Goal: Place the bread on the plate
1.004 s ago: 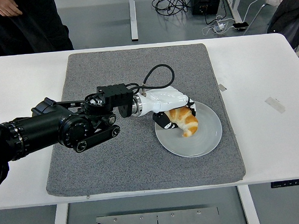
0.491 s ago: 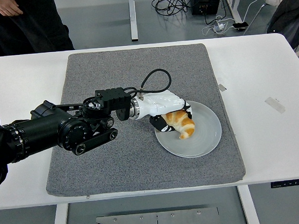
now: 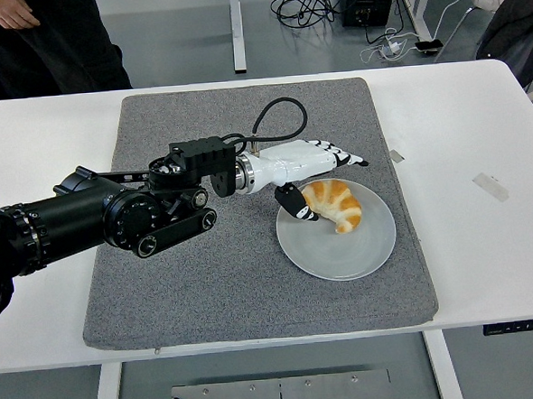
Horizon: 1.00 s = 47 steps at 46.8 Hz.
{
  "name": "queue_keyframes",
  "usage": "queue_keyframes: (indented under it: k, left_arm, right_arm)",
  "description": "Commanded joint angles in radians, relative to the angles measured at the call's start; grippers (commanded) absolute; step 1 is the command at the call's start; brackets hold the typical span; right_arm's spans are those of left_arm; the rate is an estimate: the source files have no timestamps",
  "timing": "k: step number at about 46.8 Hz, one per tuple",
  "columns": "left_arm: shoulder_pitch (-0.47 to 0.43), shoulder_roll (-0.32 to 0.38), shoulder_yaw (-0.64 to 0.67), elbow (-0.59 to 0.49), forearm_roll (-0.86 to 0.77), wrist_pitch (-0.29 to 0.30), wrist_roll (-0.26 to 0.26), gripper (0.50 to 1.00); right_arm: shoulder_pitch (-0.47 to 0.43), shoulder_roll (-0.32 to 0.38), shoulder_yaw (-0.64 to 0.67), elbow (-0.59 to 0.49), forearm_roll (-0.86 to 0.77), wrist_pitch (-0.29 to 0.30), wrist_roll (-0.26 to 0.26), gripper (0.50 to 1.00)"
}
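A golden croissant (image 3: 334, 204) lies on the round grey plate (image 3: 342, 254), in its upper half. The plate sits on the grey mat at right of centre. My left hand (image 3: 311, 166) is white with black fingertips; it hovers just above and left of the croissant with its fingers stretched out flat and the thumb (image 3: 293, 202) hanging down beside the bread. It holds nothing. The right arm is out of view.
The grey mat (image 3: 199, 285) covers the middle of the white table (image 3: 486, 240). A strip of tape (image 3: 490, 187) lies on the table at right. A person in dark clothes (image 3: 40, 41) stands at the far left. Cables lie on the floor behind.
My left hand has opened and lifted off the croissant, moving up and slightly back. The croissant now rests free on the plate, a little higher up than before.
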Motion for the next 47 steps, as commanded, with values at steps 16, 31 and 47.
queue_keyframes:
  k: [16,31,47]
  left_arm:
    - [-0.092,0.0,-0.075,-0.068,-0.238,-0.115,0.003,0.975]
    - [-0.175,0.116,-0.17,-0.068,-0.479,-0.181,0.004,0.975]
    - [-0.181,0.3,-0.285,-0.041,-0.727,-0.221,0.013,0.975]
  right_arm:
    - [0.001,0.0,0.0,0.0,0.0,0.0,0.0,1.0]
    - [0.0,0.0,0.0,0.0,0.0,0.0,0.0,1.0]
    - [0.0,0.0,0.0,0.0,0.0,0.0,0.0,1.0]
